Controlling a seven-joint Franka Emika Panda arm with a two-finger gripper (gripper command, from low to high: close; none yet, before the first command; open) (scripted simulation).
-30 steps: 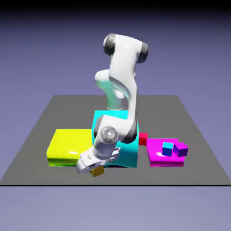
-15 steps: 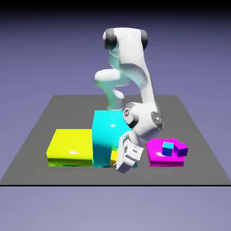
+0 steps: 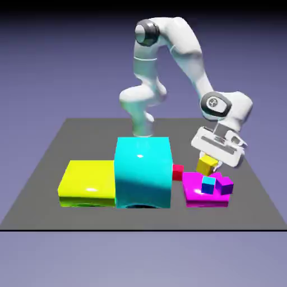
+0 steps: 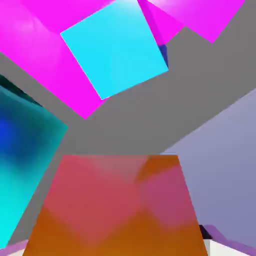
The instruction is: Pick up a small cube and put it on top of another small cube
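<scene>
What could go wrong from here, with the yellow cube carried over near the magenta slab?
1. The small yellow cube hangs in the gripper just above the magenta slab; descending here would put it on the slab, not on the small cyan cube.
2. The purple cube sits right beside the cyan one, so the jaws could knock it.
3. The cyan top is small; an off-centre release could topple the yellow cube.

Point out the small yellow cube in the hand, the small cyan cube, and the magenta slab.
small yellow cube (image 3: 206, 165): exterior view, its front face below the hand.
small cyan cube (image 3: 208, 185): exterior view, front face.
magenta slab (image 3: 192, 184): exterior view, bare top surface.
</scene>
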